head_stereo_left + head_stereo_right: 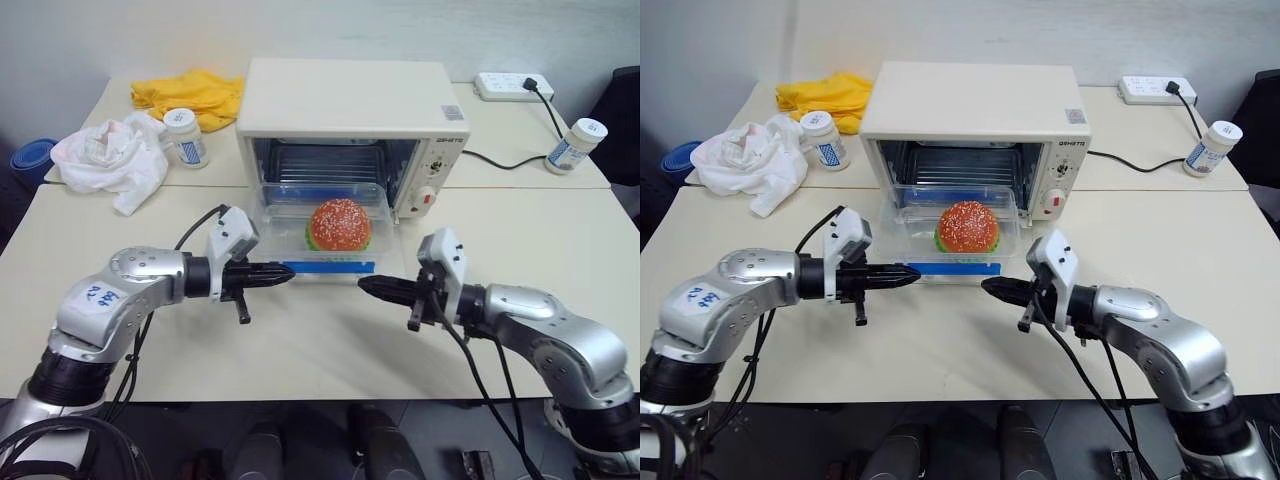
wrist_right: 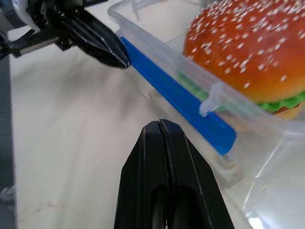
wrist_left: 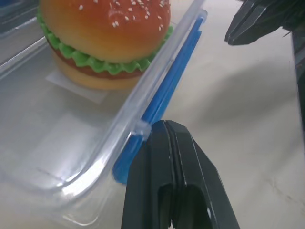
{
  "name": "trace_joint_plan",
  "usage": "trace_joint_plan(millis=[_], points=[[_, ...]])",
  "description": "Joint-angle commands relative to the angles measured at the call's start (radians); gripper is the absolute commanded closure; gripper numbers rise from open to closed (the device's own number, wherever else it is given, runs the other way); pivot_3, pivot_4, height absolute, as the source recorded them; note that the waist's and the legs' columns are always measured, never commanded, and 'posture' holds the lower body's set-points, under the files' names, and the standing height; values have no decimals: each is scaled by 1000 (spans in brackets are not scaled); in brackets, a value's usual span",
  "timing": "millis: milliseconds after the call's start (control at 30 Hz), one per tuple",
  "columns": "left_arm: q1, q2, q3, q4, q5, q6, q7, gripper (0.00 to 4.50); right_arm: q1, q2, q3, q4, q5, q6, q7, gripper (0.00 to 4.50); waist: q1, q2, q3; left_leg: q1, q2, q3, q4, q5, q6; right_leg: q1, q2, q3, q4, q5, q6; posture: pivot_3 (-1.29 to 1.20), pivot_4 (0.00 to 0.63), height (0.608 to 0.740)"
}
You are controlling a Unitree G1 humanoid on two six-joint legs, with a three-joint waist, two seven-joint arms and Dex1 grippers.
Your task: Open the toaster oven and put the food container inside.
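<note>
The cream toaster oven (image 1: pixel 345 100) stands at the table's back with its cavity open and the wire rack showing. The clear food container (image 1: pixel 275 225) lies right in front of the opening, holding a sesame-bun burger (image 1: pixel 340 225). Its blue clip (image 1: pixel 328 267) runs along the near side. My left gripper (image 1: pixel 285 272) is shut, its tip at the left end of that clip (image 3: pixel 157 100). My right gripper (image 1: pixel 365 286) is shut too, with its tip just short of the clip's right end (image 2: pixel 190 109). Neither gripper holds anything.
One white pill bottle (image 1: pixel 185 135) stands left of the oven and another (image 1: pixel 577 143) at the far right. A yellow cloth (image 1: pixel 195 95) and a white cloth (image 1: pixel 110 155) lie at the back left. A power strip (image 1: pixel 512 85) and its cable (image 1: pixel 500 162) lie behind the oven, to its right.
</note>
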Motion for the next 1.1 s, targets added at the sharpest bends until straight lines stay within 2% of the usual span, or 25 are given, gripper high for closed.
trace_joint_plan(millis=[33,200,300,400,633,833,1067,1100], points=[[-67,-86,-10,66,74,-53,75,4500,-77,64,2,87,-84,-48,-66,4487,3,0,0,0,0,0,0,0,0,0,0,0,0,0,0,0,150,740],[-124,-188,-27,154,158,-107,134,4500,-177,155,-24,239,-171,-111,-125,4487,4,0,0,-1,0,0,0,0,0,-1,-1,0,0,0,1,0,150,740],[-213,-303,11,303,238,-200,273,4500,-236,186,-34,353,-233,-179,-140,4487,6,0,0,-2,-1,1,1,1,0,-2,-1,0,1,0,1,0,150,740],[-287,-387,47,402,263,-242,346,4500,-272,205,-34,413,-263,-224,-125,4487,7,0,0,-2,-1,1,1,1,0,-2,-1,0,1,1,1,0,150,740],[-318,-442,73,459,281,-253,356,4500,-291,219,-45,465,-293,-263,-103,4487,-2,0,0,-3,-1,2,-1,1,0,-3,-1,0,3,1,2,0,150,740],[-217,-302,131,242,137,-99,161,4500,-151,138,-161,218,-163,-116,-75,4487,-6,0,0,-4,0,1,-2,1,0,-4,-1,0,3,1,2,0,150,740],[-121,-66,231,81,-11,14,-46,4500,143,38,-304,-128,50,102,-86,4487,-15,0,0,-3,0,0,-2,1,0,-4,-1,0,2,1,1,0,150,740],[-105,-25,242,59,-30,21,-84,4322,188,32,-317,-163,74,126,-96,4500,-17,0,0,-3,0,0,-2,1,0,-3,-1,0,1,1,1,0,150,740]])
